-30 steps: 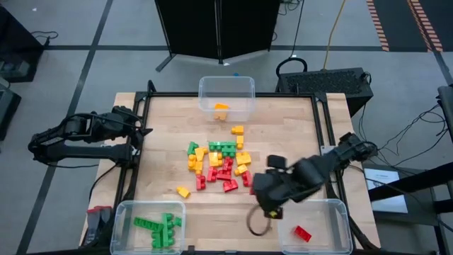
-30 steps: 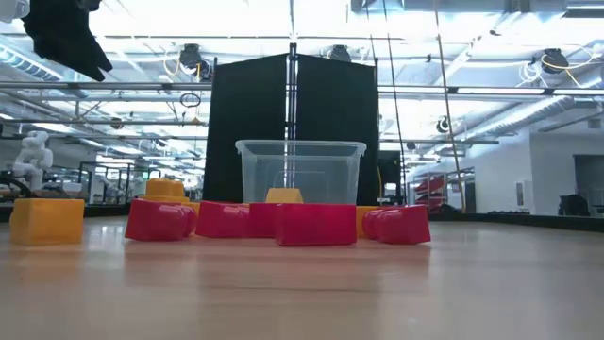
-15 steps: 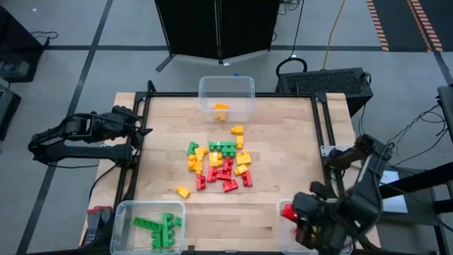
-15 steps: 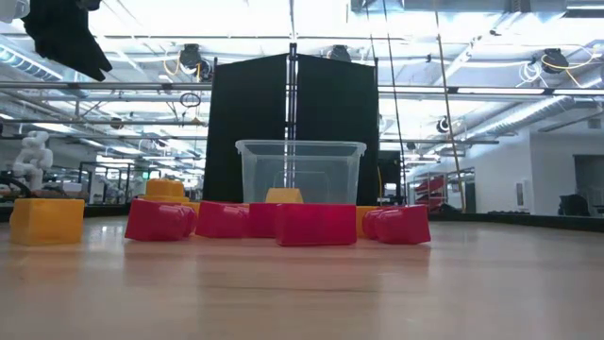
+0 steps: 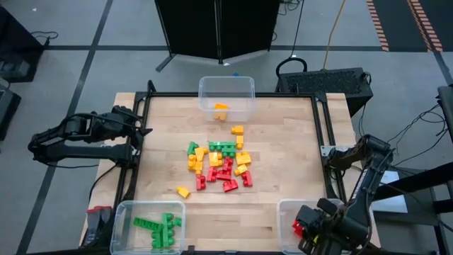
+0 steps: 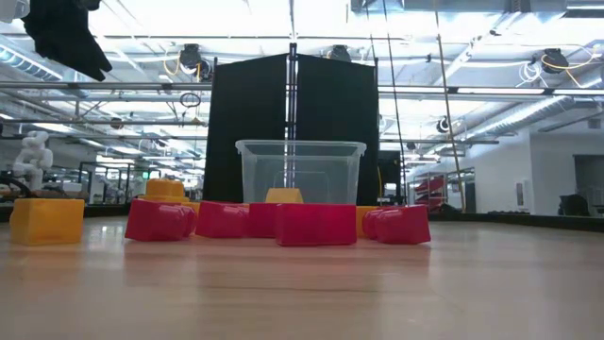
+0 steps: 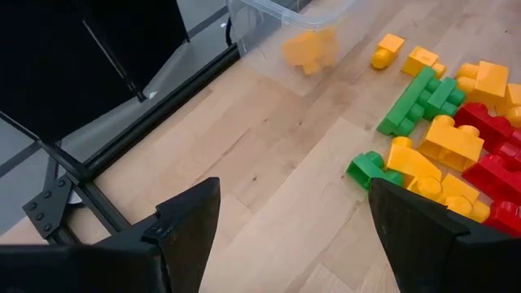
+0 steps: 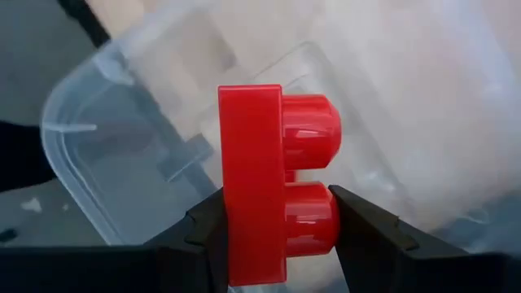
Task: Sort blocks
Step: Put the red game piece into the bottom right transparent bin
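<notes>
- Red brick (image 8: 277, 191) clamped in right gripper (image 8: 277, 244) over clear bin (image 5: 287, 212) at table's near right corner.
- Left gripper (image 7: 293, 220) spread wide, waiting at table's left edge.
- Other bricks (image 5: 219, 166) heaped mid-table.

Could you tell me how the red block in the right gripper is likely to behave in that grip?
The red block looks rigid, so it probably won't deform. Its glossy plastic may slip. The right gripper clamps its flat base and a rounded stud above the clear bin, so it likely sits steady.
</notes>
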